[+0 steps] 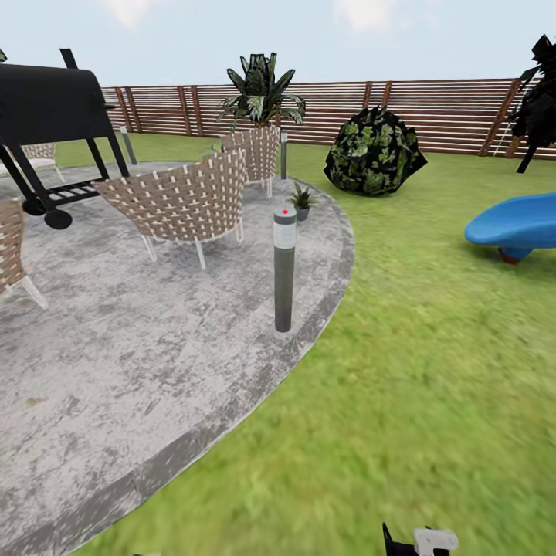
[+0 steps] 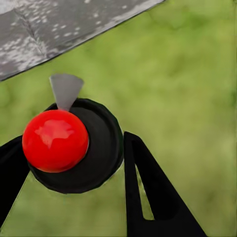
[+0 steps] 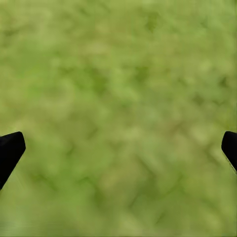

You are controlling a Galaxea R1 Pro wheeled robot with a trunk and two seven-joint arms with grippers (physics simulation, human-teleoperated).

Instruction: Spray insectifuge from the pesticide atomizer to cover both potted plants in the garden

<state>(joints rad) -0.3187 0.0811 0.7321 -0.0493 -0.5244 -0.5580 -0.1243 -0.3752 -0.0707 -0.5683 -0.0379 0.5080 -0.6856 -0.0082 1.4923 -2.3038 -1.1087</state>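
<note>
The left gripper (image 2: 74, 163) pinches the atomizer (image 2: 79, 148), its black fingers (image 2: 148, 187) closed on either side of the round black body topped with a red ball and a grey nozzle; grass lies beneath it and the patio edge crosses one corner of that wrist view. The right gripper (image 3: 118, 148) hangs over bare lawn (image 3: 118, 98) with its jaws spread wide, only the two dark tips showing at the frame's sides. In the head view a round grey patio (image 1: 116, 371) fills the left, with woven chairs (image 1: 185, 201), a black grill (image 1: 46, 108) and a grey bollard light (image 1: 284, 270) near its rim. One potted plant (image 1: 301, 201) sits on the patio just beyond the bollard, beside a chair. A taller leafy plant (image 1: 261, 93) rises behind the chairs. On the lawn to the right stand a dark bush (image 1: 374, 150) and a blue slide (image 1: 517, 224), with a slatted fence (image 1: 448, 108) behind.
</note>
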